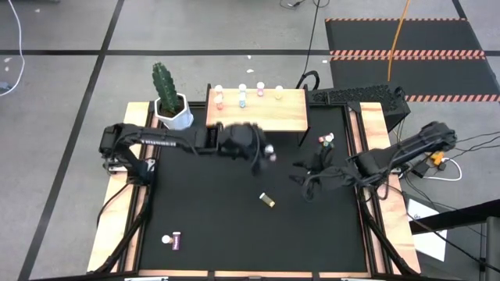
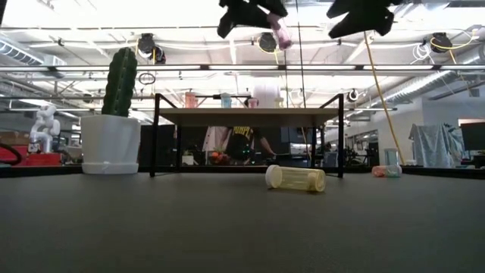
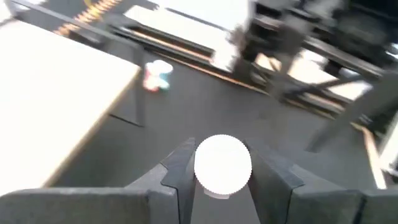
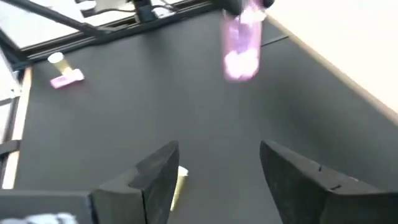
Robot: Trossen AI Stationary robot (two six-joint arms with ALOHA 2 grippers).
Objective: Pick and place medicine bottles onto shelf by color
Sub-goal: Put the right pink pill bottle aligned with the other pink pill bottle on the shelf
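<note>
My left arm reaches from the table's left edge across toward the middle, and my left gripper (image 1: 266,154) hangs above the mat with its fingers (image 3: 177,171) closed on a bottle (image 3: 222,165), the white cap showing between them. My right arm comes in from the right edge, bent at the elbow, with my right gripper (image 1: 306,184) raised off the mat near the centre, pointing toward the left one. Its two fingers (image 4: 158,167) stand well apart with nothing between them.
</note>
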